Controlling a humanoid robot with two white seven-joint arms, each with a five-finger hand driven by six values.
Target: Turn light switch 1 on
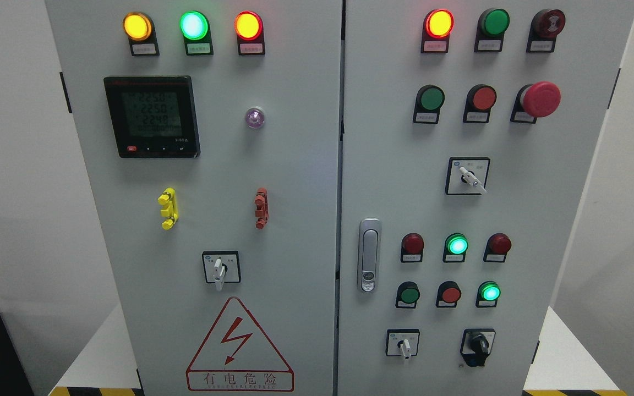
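Note:
A grey two-door electrical cabinet [306, 181] fills the head view. White-handled rotary selector switches sit on the left door [218, 268], on the right door's middle [468, 176] and at its lower left [404, 344]. A black rotary knob [478, 344] is beside that last one. On the right door a green pushbutton [431, 99] and a red pushbutton [482, 98] sit above; lower down are a green button [408, 295] and a red button [450, 294]. I cannot read the labels, so which control is switch 1 is unclear. Neither hand shows.
Lit yellow, green and red lamps top the left door, above a digital meter [152, 116]. The right door has a lit red lamp [439, 23], a red emergency stop [540, 99], two lit green lamps [456, 244] and a chrome door latch [369, 254]. White walls flank the cabinet.

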